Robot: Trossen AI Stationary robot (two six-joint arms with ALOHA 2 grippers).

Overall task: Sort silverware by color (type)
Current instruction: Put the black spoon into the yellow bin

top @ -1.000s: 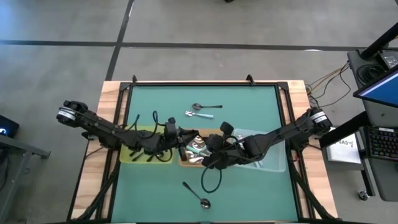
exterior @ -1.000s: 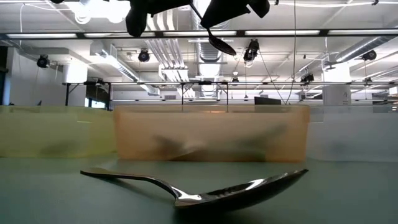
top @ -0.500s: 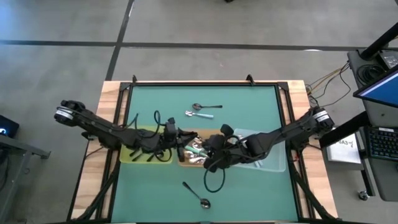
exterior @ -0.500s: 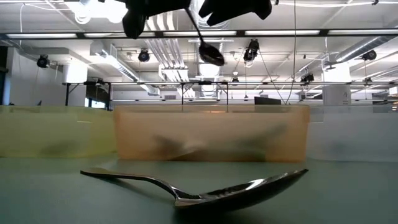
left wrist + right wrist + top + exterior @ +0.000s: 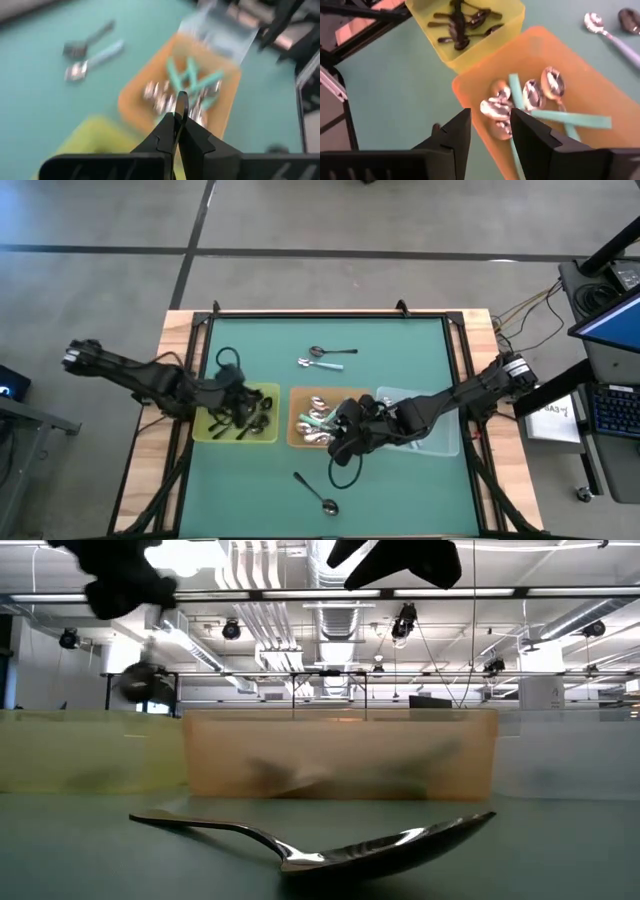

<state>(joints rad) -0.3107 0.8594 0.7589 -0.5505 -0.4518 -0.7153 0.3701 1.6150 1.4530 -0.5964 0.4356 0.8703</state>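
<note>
My left gripper (image 5: 240, 398) hangs above the yellow tray (image 5: 205, 430), shut on a black-handled spoon whose blurred bowl (image 5: 140, 682) hangs below it. The yellow tray holds several black spoons (image 5: 462, 22). My right gripper (image 5: 345, 442) is open and empty above the front part of the orange tray (image 5: 298, 418), which holds several teal-handled spoons (image 5: 545, 107). One black spoon (image 5: 318, 492) lies on the mat near the front edge. A black spoon (image 5: 330, 351) and a pale blue spoon (image 5: 322, 364) lie farther back. My left gripper pinches the black spoon's thin handle (image 5: 180, 102) between its two shut fingers (image 5: 165, 135). The fingers come from above. The spoon is lifted clear and hangs below them with its bowl down, above the yellow tray.
A clear tray (image 5: 430, 420) stands to the right of the orange tray, under my right arm. The three trays form a row across the middle of the green mat (image 5: 400, 490). There is bare mat in front of the trays and behind them.
My left gripper has gone toward the table's left edge, from above the orange tray to above the yellow tray, carrying the black spoon, which has swung with it and stays clear of the trays.
</note>
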